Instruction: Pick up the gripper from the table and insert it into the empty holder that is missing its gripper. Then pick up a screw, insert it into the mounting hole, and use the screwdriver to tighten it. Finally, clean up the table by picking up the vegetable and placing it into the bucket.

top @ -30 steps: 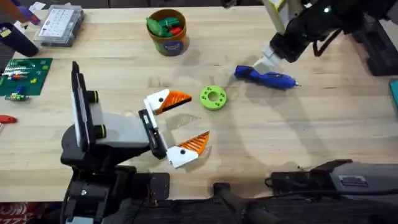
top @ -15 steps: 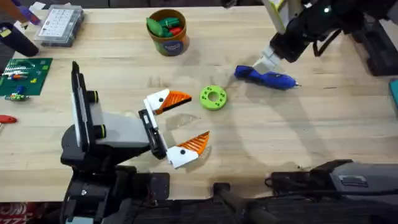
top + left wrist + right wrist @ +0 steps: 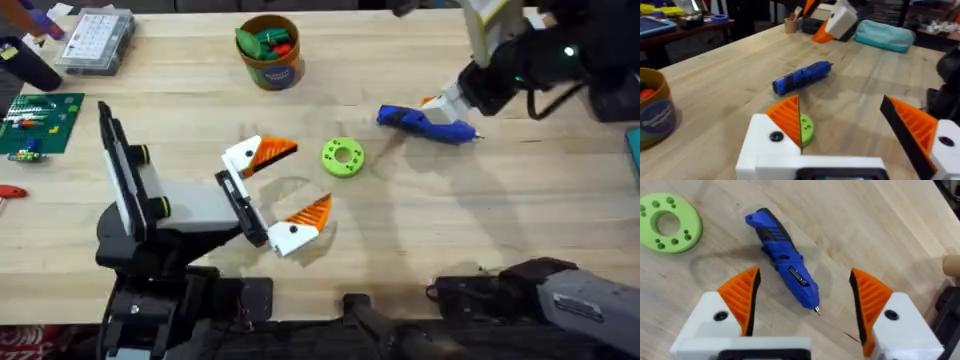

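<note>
Both end effectors point(image 3: 283, 187) point(image 3: 805, 300) wide open, empty

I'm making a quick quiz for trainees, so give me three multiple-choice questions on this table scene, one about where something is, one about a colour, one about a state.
1. Where does the screwdriver lie?
A. In the bucket
B. On the table right of the ring
C. In the left gripper

2. What colour is the ring?
A. Green
B. Red
C. Black

3. How is the right gripper?
A. Shut on the screwdriver
B. Shut on the ring
C. Open

Answers: 1 B, it rests on bare wood beside the ring. 2 A, bright green in the overhead view. 3 C, its jaws stand wide apart with the screwdriver lying free between them.
</note>
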